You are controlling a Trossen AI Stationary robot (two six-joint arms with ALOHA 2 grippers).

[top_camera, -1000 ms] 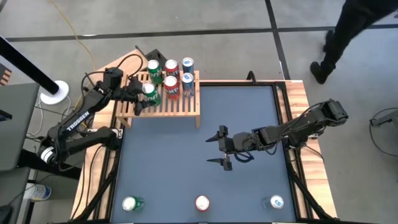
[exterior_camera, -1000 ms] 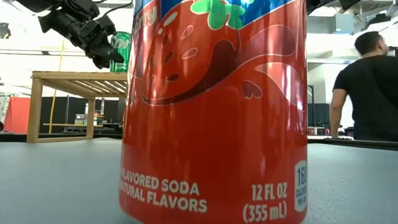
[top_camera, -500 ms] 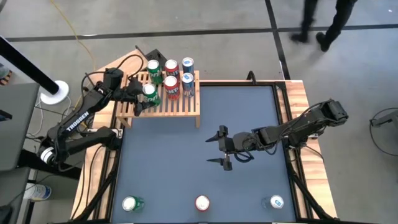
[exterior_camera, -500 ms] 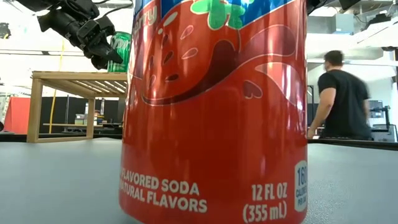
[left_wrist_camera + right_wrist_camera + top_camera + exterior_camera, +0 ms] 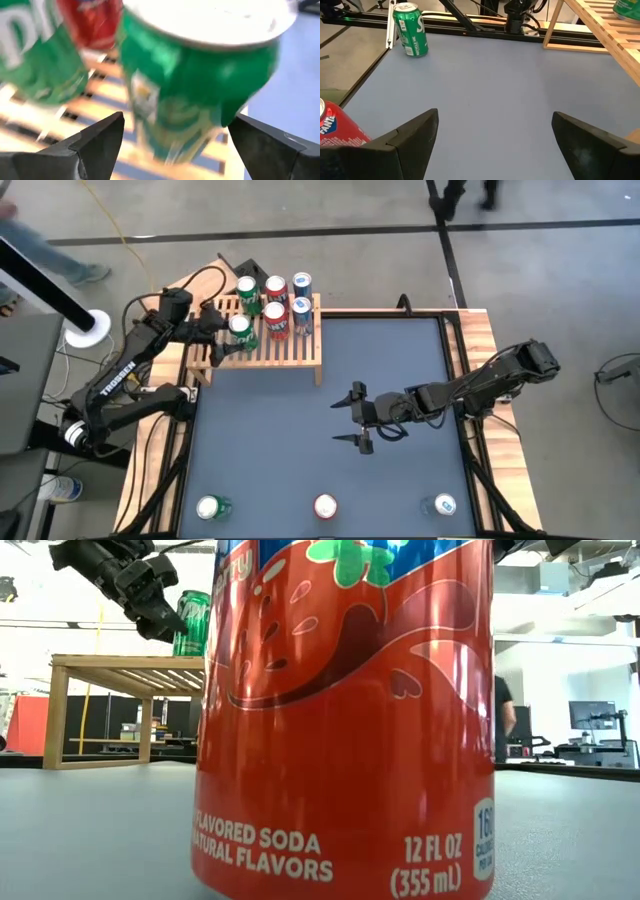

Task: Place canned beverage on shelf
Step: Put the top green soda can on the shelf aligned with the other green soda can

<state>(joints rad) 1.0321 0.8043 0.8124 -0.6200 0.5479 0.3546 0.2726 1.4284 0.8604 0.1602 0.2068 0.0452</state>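
Grey concrete floor surrounds a dark blue worktop (image 5: 300, 410) in the high view, and people's legs show at the upper edge. On the worktop's far left corner stands the shelf (image 5: 262, 345), a slatted rack of light wood carrying six cans: two green, two red and two blue-and-white. The left gripper (image 5: 214, 328) is just beside the nearer green can (image 5: 241, 330); its jaws stand wide and hold nothing. The right gripper (image 5: 358, 420) hovers over the middle of the worktop, jaws fully spread and empty. Along the near edge stand a second green can (image 5: 211, 507), a red can (image 5: 325, 506) and a blue-and-white can (image 5: 444, 505).

From table height, the red can (image 5: 345, 710) fills most of the picture. Behind it the shelf (image 5: 125, 665) stands with a green can (image 5: 192, 625) on top, and the left gripper (image 5: 150, 600) hangs close beside that can.

Seen from the left wrist, a green can (image 5: 195, 85) stands upright on the slats between the two dark fingers (image 5: 95, 142), which sit apart from it.

Through the right wrist camera, bare worktop (image 5: 485, 85) lies between the spread fingers (image 5: 410, 135), with a green can (image 5: 410, 29) far off, a red can (image 5: 337, 130) at one edge and the shelf (image 5: 600, 30) at the other.
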